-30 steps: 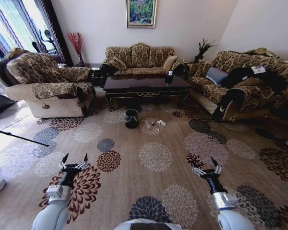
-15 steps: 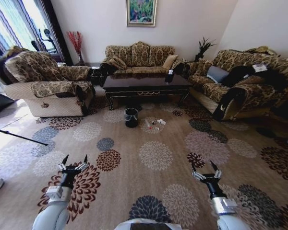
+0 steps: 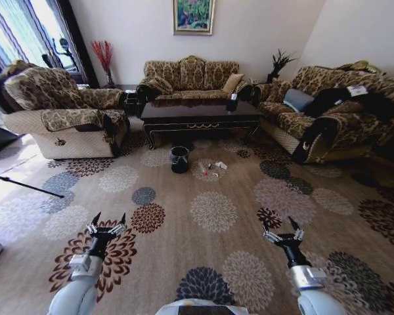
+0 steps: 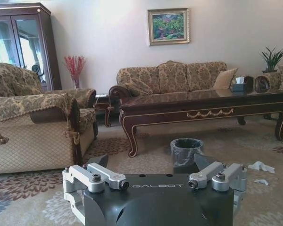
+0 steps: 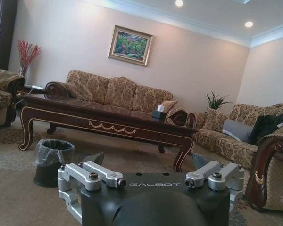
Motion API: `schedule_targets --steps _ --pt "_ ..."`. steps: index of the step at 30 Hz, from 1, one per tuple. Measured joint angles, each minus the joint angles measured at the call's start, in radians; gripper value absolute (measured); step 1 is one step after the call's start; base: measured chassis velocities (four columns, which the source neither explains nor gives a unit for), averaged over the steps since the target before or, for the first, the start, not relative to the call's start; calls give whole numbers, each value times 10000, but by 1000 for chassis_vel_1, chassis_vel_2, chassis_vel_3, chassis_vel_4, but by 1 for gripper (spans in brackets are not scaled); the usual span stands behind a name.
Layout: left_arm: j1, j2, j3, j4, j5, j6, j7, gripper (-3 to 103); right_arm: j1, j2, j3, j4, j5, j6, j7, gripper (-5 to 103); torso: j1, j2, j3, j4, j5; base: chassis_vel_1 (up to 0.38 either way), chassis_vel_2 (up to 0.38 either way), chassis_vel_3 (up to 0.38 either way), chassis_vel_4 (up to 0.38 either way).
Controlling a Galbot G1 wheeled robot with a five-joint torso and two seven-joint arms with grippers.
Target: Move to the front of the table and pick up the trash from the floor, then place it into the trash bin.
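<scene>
A: Meanwhile, what is logged for the room, largest item first?

B: The floor (image 3: 203, 256), a beige carpet with flower medallions, is seen across the head view. The worktop (image 3: 200, 117) is placed at the far side, between the sofas. Compared with the frames of a second ago, the whole scene has been shifted slightly, so a small motion of the base or head is inferred; the things themselves are not judged to have moved.

A: And the bin and litter?

B: The trash bin (image 3: 179, 159) is noted on the carpet just in front of the worktop. The trash (image 3: 212, 168) is scattered just beside it, toward the robot's right, well apart from both arms. White paper bits (image 4: 261, 166) are also caught in the left wrist view.

A: Grippers?

B: The left gripper (image 3: 106, 228) and right gripper (image 3: 282, 232) are held low over the carpet near the robot, fingers spread, nothing carried.

A: Consequence for the task?

B: The approach is judged barely begun; the drive to the worktop's front is not yet done.
</scene>
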Motion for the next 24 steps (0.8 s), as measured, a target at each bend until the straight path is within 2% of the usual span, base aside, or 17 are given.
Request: schedule_targets --steps 13,24 --pt "20 -159 24 243 467 -227 127 100 37 -10 -110 -58 -53 -16 21 100 -221 -542 -318 2 0 0 0 0 0" --pt "33 -268 10 304 234 -243 166 100 58 -5 -202 -81 -79 11 -6 100 -409 -1001 -591 2 -1 0 0 0 0"
